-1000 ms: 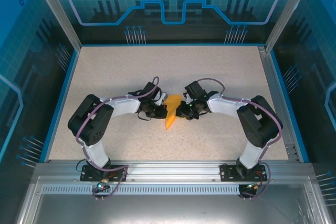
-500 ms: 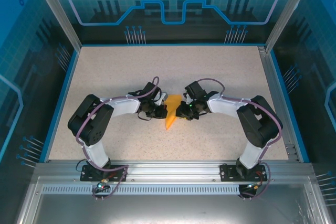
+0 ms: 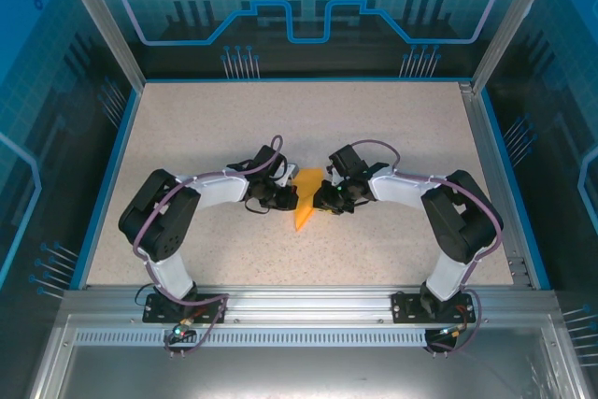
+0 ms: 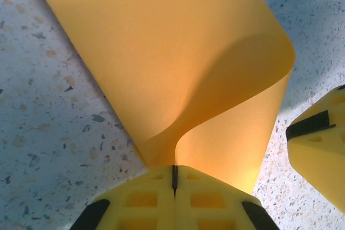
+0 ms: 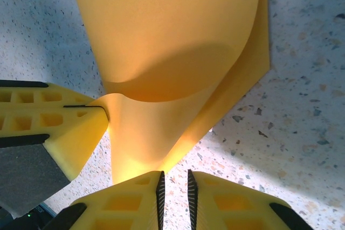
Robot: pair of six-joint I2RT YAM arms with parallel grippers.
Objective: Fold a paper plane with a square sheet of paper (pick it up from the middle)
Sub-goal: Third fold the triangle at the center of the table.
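Observation:
The orange-yellow sheet of paper (image 3: 305, 203) lies mid-table, folded into a long shape that narrows to a point toward the near edge. My left gripper (image 3: 283, 198) sits at its left side, shut on a curled-up flap of the paper (image 4: 161, 52), which is pinched between the closed fingertips of that gripper (image 4: 174, 173). My right gripper (image 3: 322, 201) is at the paper's right side, low over the table. Its jaws stand a narrow slit apart with bare table between them (image 5: 175, 181), and the paper (image 5: 172, 41) ends just beside the left finger. The left gripper (image 5: 102, 107) shows there too.
The speckled tabletop (image 3: 392, 128) has a blue rim (image 3: 109, 165) and metal frame posts at its corners. Both arms bend inward from their bases at the near edge. The right gripper's yellow finger (image 4: 318, 149) lies close to the paper's right edge.

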